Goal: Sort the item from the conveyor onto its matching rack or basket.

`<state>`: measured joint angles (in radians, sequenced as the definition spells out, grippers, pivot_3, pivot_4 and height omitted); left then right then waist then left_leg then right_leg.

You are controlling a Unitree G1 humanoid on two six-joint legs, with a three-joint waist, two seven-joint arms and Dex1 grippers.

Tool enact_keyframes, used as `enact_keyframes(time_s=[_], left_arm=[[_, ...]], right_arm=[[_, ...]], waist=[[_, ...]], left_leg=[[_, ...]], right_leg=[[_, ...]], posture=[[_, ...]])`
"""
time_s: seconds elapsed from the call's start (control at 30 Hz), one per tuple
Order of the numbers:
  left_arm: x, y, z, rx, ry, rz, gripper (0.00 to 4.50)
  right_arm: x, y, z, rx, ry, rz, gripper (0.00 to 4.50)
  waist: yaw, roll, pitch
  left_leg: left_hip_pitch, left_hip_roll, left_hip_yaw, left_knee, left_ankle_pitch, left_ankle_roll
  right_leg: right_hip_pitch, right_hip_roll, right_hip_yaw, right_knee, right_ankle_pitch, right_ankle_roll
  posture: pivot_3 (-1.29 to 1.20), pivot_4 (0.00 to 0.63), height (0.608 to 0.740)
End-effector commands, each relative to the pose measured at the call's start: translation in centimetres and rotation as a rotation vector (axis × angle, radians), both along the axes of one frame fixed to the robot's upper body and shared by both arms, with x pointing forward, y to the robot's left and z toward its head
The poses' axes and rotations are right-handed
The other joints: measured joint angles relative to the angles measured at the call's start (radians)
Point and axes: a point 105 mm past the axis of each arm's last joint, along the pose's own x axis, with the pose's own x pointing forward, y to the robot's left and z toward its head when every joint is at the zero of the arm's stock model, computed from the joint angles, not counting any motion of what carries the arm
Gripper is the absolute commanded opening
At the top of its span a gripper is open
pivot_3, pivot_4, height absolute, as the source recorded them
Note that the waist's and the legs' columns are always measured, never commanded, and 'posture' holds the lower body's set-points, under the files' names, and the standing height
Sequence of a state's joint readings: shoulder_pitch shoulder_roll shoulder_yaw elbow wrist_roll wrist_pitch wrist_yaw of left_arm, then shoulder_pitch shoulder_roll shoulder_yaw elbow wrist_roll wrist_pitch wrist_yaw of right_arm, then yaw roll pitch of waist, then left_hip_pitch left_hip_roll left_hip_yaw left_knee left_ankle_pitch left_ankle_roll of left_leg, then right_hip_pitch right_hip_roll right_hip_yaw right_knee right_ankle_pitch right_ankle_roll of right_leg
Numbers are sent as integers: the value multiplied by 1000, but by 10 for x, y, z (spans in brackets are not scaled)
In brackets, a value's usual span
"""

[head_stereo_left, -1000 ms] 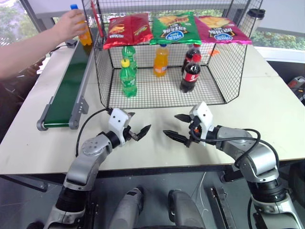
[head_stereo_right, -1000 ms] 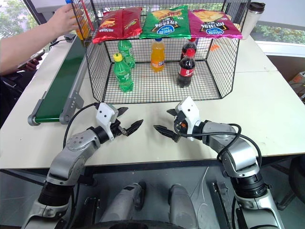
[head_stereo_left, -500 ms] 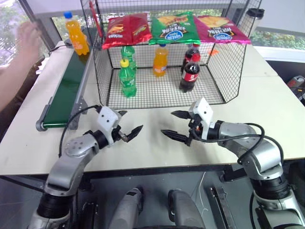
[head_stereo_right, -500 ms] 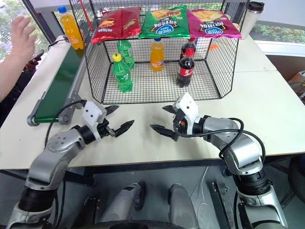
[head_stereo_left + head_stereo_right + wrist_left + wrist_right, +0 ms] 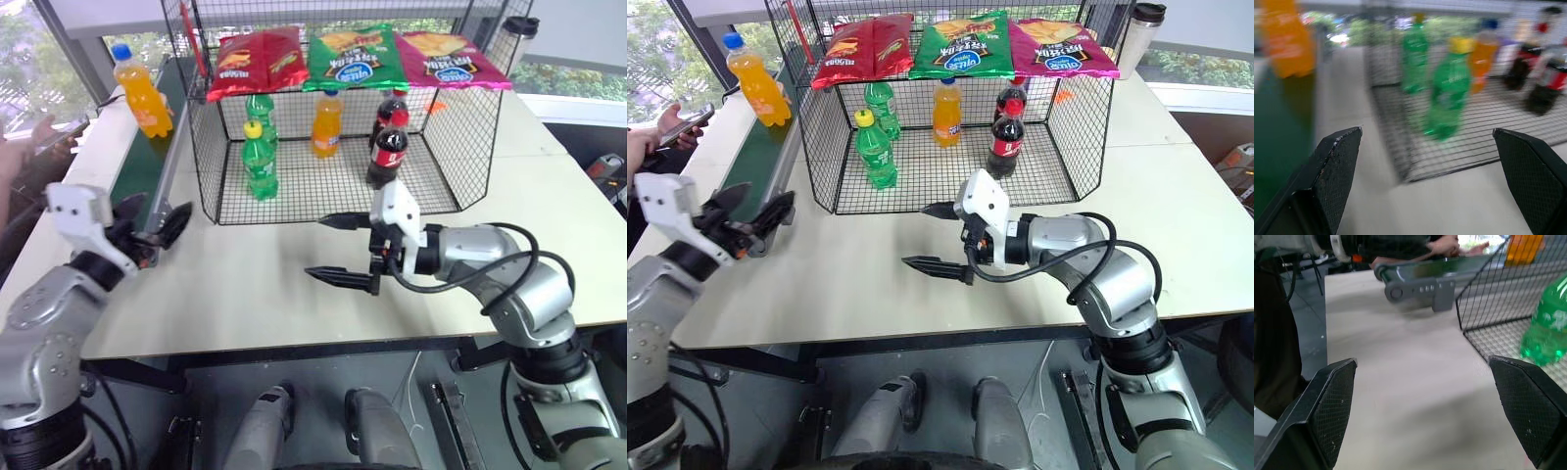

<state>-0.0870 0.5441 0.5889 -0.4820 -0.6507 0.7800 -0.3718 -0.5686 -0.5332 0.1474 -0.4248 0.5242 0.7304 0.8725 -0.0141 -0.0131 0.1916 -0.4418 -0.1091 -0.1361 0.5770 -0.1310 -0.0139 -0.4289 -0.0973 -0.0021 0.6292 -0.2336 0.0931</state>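
The item, an orange soda bottle [image 5: 137, 90] with a blue cap, stands upright on the far part of the dark green conveyor [image 5: 754, 162], left of the black wire cage [image 5: 446, 147]. My left gripper [image 5: 157, 215] hovers open over the conveyor's near end, pointing to the right of the bottle, which sits well beyond its fingers. The left wrist view shows the bottle [image 5: 1286, 41] off to one side of the open fingers [image 5: 1334, 171]. My right gripper [image 5: 318, 247] hangs open and empty above the table in front of the cage, pointing left.
Inside the cage stand two green soda bottles [image 5: 259, 157], an orange bottle [image 5: 327, 125] and two cola bottles [image 5: 388, 152]. Three chip bags [image 5: 353, 54] lie on its top. A person's hand [image 5: 676, 122] holding a phone rests at the far left. A tumbler [image 5: 1141, 29] stands back right.
The person let go of the orange bottle on the belt and drew the hand back. My left arm swung left and up to the conveyor's near end. My right gripper rose and shifted left.
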Motion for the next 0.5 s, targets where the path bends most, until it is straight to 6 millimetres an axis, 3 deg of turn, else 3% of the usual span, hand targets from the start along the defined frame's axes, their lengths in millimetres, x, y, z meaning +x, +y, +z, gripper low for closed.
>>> enact_keyframes(time_s=[0.03,0.27,0.5], left_arm=[[-11,29,2,11,-19,98,4500],[-15,53,-7,30,1,189,4500],[-8,61,-11,32,5,217,4500]], right_arm=[[-2,7,9,22,-40,47,4443],[-1,7,1,3,-28,55,4443],[-1,3,-4,-3,-21,35,4443]], waist=[[3,0,0],[3,0,0],[2,0,0]], left_leg=[[0,0,0,0,0,0],[-1,0,0,0,0,0],[-1,1,0,-1,-1,-1]], right_leg=[[0,0,0,0,0,0],[1,0,0,-4,0,0],[0,-1,0,-4,0,0]], posture=[[0,150,739],[0,150,739],[0,150,739]])
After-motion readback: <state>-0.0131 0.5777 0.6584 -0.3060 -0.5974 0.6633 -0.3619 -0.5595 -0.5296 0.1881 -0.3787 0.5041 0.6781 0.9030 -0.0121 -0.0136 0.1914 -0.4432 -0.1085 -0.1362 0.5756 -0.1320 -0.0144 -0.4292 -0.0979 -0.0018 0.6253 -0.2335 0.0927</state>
